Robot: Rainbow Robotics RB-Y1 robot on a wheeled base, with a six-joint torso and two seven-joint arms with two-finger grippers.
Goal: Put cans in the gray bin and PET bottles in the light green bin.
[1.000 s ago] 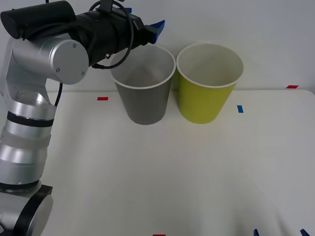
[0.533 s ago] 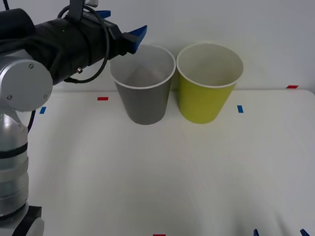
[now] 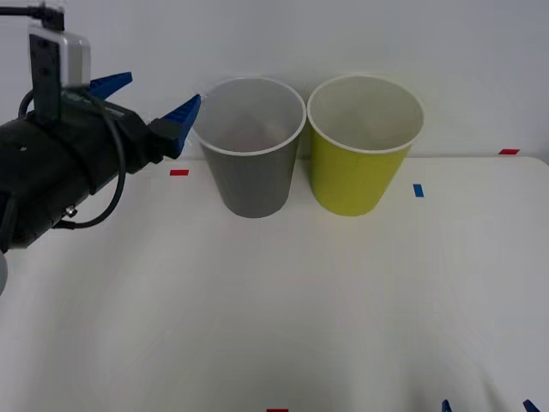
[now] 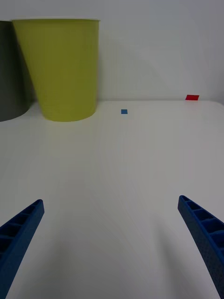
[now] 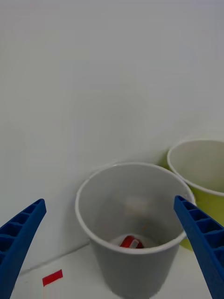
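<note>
Nearest to us in the front view, the tips of the right end effector (image 3: 486, 405) peek up at the lower edge of the white table (image 3: 283, 318), two small blue points set well apart. From the right wrist view we see its blue ribbed fingers (image 4: 21, 231) spread wide, with only bare table between them; they hold nothing and touch nothing.

Farther in and to the left, the left end effector (image 3: 146, 105) hangs in the air above the table, just beside the gray bin (image 3: 250, 146) and well above its rim. Its blue fingers (image 3: 180, 123) stand wide apart and empty; the nearer fingertip looks close to the bin's white rim, but does not touch it.

Beyond, the gray bin and the light green bin (image 3: 364, 142) stand upright side by side near the back wall, the gray one on the left, their rims nearly meeting. In the left wrist view we look down into the gray bin, where the red can (image 5: 131, 242) lies at the bottom. Small red tape marks (image 3: 178, 172) and blue tape marks (image 3: 418, 190) are stuck on the table near the bins.
</note>
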